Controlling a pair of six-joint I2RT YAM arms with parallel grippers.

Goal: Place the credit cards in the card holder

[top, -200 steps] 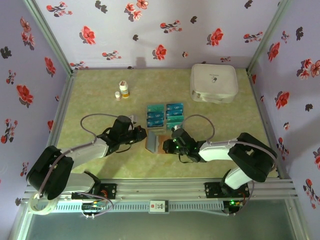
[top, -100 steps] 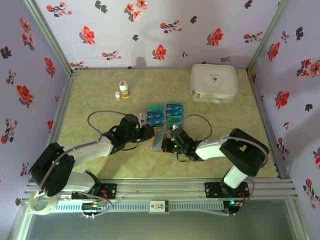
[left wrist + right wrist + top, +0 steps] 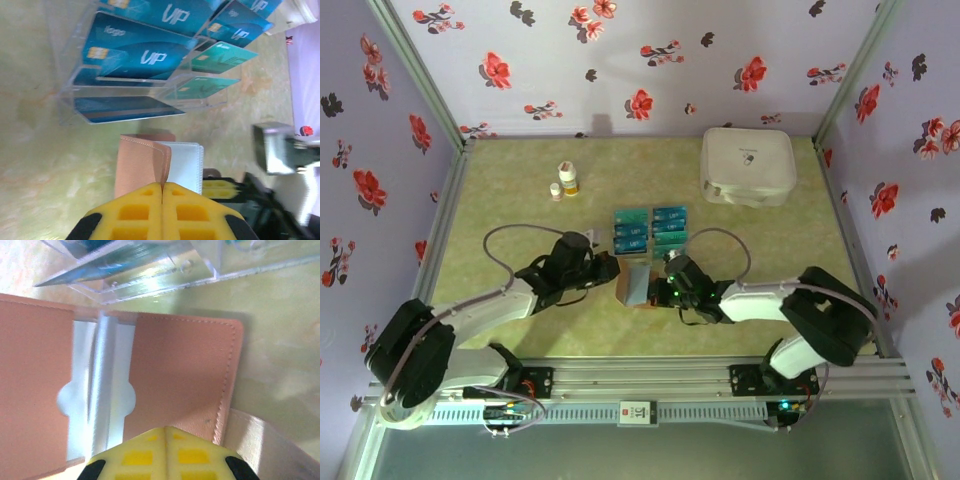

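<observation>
Neatly, credit cards in clear rack

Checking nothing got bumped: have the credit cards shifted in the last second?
No. The credit cards lie where they were in the top view, with the same gap to the white case and the small bottle.

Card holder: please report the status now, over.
Left gripper shut on holder cover. Right gripper shut over its open inside, grip unclear. Cards in clear rack beside it, none seen inside.
</observation>
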